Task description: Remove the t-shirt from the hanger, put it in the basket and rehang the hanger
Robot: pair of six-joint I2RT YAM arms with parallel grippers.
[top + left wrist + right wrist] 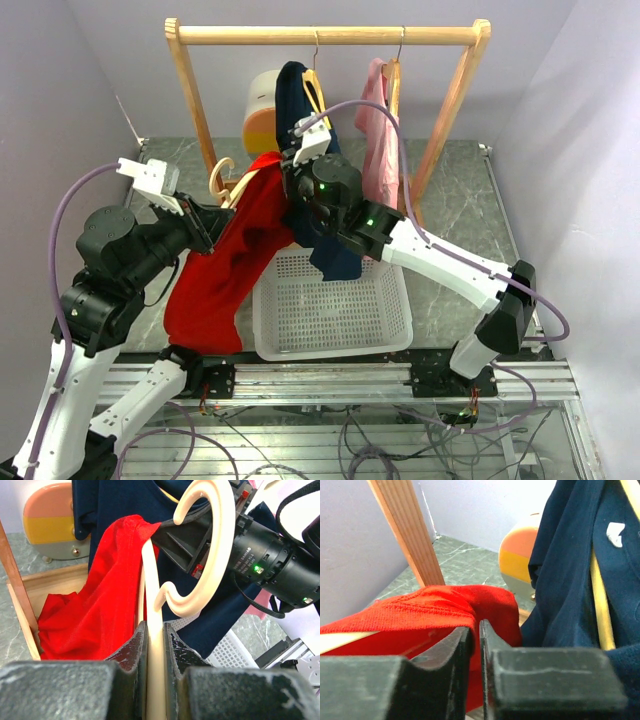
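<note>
A red t-shirt point(222, 270) hangs from a cream plastic hanger point(222, 182), held off the rail over the table's left middle. My left gripper point(205, 222) is shut on the hanger's arm point(155, 645); the hook point(207, 545) curls above the jaws. My right gripper point(290, 195) is shut on the red t-shirt's collar edge point(465, 615) at the shirt's top right. The red cloth point(95, 615) drapes to the left of the hanger arm in the left wrist view.
A wooden clothes rail point(325, 36) stands at the back with a navy shirt point(305, 110) and a pink shirt point(377, 130) on hangers. A white perforated basket point(335, 305) sits in front. A yellow-orange-white round object point(262, 112) is behind.
</note>
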